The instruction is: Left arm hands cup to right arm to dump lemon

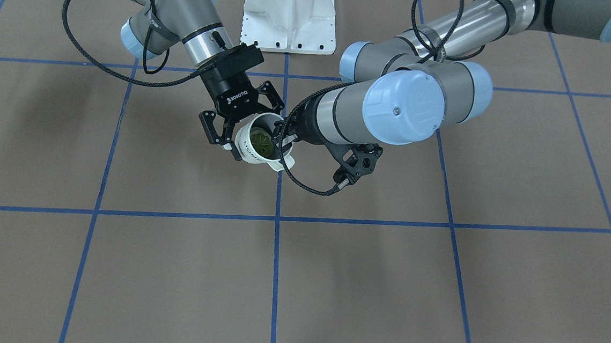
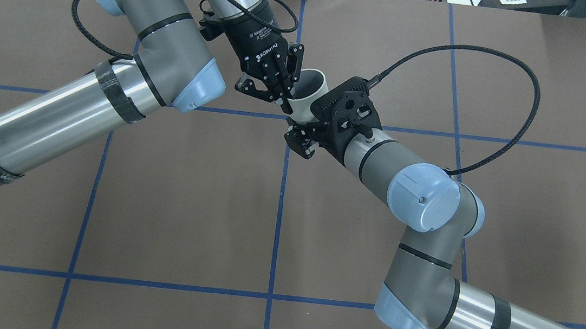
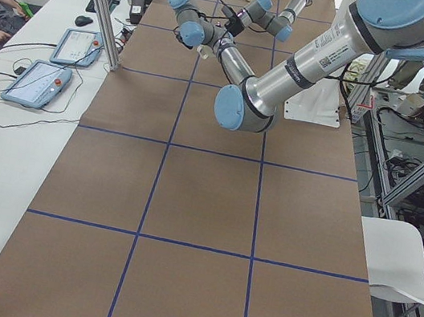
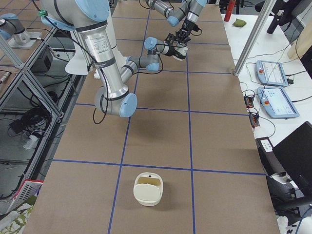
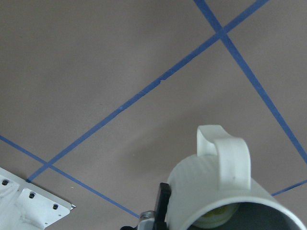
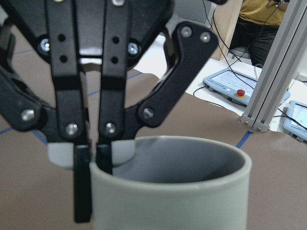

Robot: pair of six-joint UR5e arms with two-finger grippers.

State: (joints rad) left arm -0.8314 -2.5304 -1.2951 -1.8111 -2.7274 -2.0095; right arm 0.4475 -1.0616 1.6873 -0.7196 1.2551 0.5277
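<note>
Left gripper (image 6: 94, 158) clamps the rim of the HOME mug (image 1: 249, 152), holding it aloft, lemon (image 1: 261, 140) inside, for the right gripper (image 2: 300, 133) beside it to take; that one is open.

White smooth "HOME" cup (image 1: 247, 148) held in mid-air, yellow-green lemon (image 1: 261, 142) inside.
It hangs clear of the worktop (image 1: 169, 269), mouth up. From overhead, the left claw (image 2: 284, 103) pinches the rim at 9 o'clock, and the right claw (image 1: 252, 131) straddles the body from 4 o'clock, its grip unclear.
</note>
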